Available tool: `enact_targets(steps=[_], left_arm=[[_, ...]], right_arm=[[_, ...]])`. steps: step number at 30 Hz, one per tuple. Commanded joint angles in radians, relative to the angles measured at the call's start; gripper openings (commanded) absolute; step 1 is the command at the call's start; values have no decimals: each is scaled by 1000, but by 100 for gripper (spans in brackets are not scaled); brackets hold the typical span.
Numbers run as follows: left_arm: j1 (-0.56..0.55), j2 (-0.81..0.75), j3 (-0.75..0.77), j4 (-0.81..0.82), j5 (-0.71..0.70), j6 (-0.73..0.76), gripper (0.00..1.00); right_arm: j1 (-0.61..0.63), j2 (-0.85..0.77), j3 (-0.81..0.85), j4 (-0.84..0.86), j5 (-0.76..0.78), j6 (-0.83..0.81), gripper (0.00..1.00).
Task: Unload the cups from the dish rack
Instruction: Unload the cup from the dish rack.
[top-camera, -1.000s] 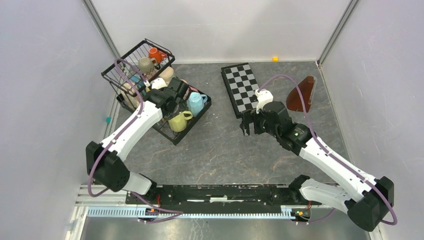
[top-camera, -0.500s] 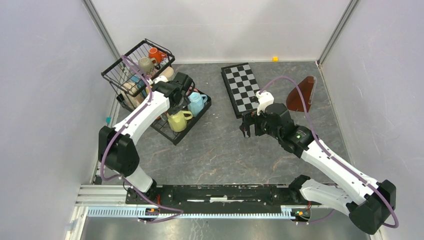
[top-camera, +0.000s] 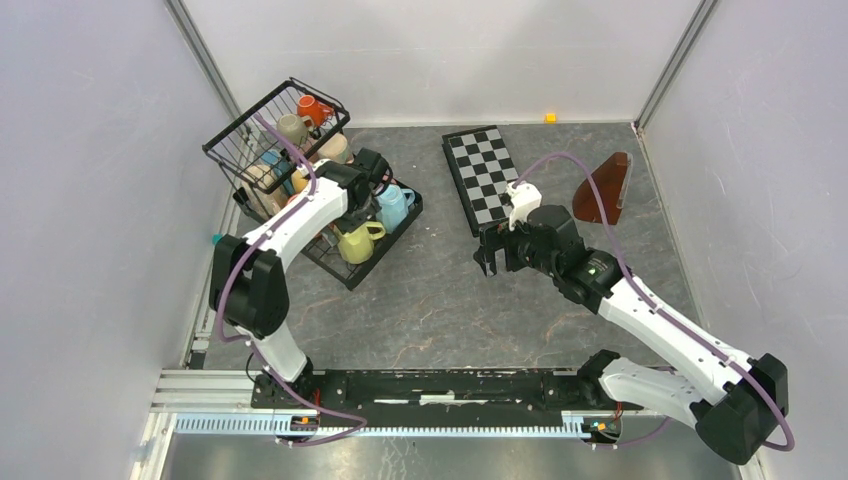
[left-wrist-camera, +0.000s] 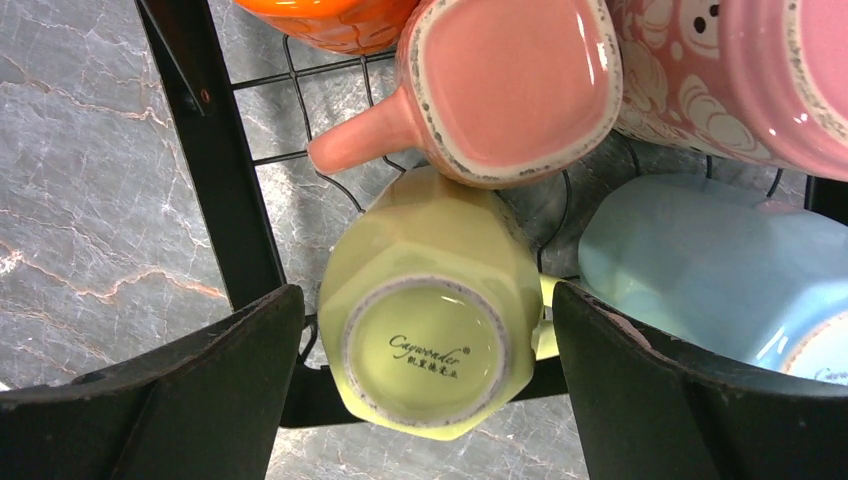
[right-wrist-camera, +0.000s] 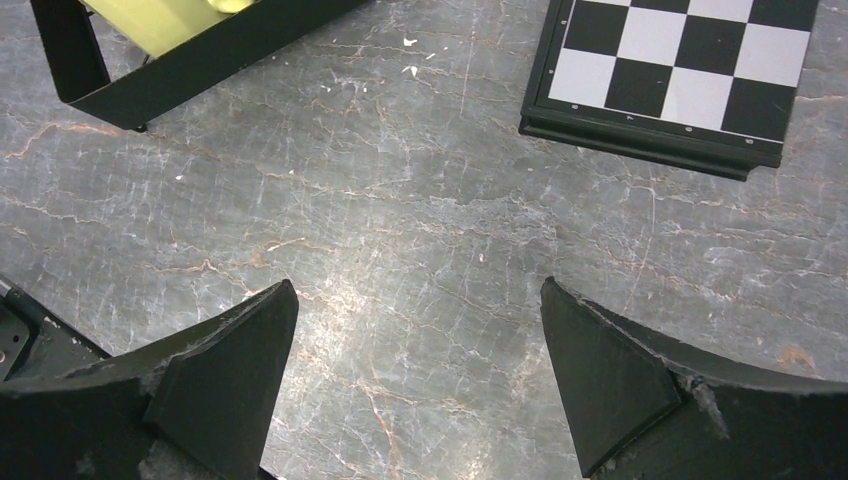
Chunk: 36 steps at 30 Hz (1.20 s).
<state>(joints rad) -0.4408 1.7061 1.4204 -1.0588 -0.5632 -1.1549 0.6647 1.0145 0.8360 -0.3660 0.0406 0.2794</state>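
Observation:
The black wire dish rack (top-camera: 345, 275) stands at the back left with several cups in its tray and basket. My left gripper (top-camera: 373, 170) hangs open above the tray part. In the left wrist view its jaws (left-wrist-camera: 425, 300) frame an upside-down yellow cup (left-wrist-camera: 430, 330) without touching it. A pink cup (left-wrist-camera: 510, 85), a light blue cup (left-wrist-camera: 700, 260), an orange cup (left-wrist-camera: 330, 20) and a pink patterned cup (left-wrist-camera: 720, 80) crowd round it. My right gripper (top-camera: 490, 255) is open and empty over bare table (right-wrist-camera: 417, 290).
A black-and-white checkerboard (top-camera: 485, 175) lies at the back centre, its corner showing in the right wrist view (right-wrist-camera: 680, 70). A brown translucent piece (top-camera: 603, 190) sits to its right. White walls close in on both sides.
The left arm has folded in toward the rack and its gripper has come down a little over the tray. The right gripper has hardly moved.

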Motion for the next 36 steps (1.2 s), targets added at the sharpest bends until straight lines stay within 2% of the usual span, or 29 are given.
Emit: enact_targets(steps=[1, 18, 21, 24, 27, 31, 33, 36], left_arm=[[12, 26, 17, 10, -12, -36, 100], [14, 9, -93, 82, 66, 44, 100], [13, -8, -95, 86, 50, 67, 95], [14, -32, -82, 83, 33, 109, 86], [14, -62, -74, 85, 26, 159, 72], [14, -105, -69, 102, 39, 236, 51], [14, -125, -67, 114, 48, 275, 35], [14, -141, -63, 116, 60, 313, 27]], right_arm=[[-4, 8, -12, 53, -34, -22, 98], [-1, 49, -60, 98, -65, -18, 98], [1, 47, -64, 99, -62, -17, 98], [1, 44, -66, 102, -60, -16, 98], [2, 47, -66, 107, -64, -15, 98], [4, 50, -67, 119, -71, -10, 98], [6, 53, -69, 127, -73, -6, 98], [9, 59, -69, 143, -82, 3, 98]])
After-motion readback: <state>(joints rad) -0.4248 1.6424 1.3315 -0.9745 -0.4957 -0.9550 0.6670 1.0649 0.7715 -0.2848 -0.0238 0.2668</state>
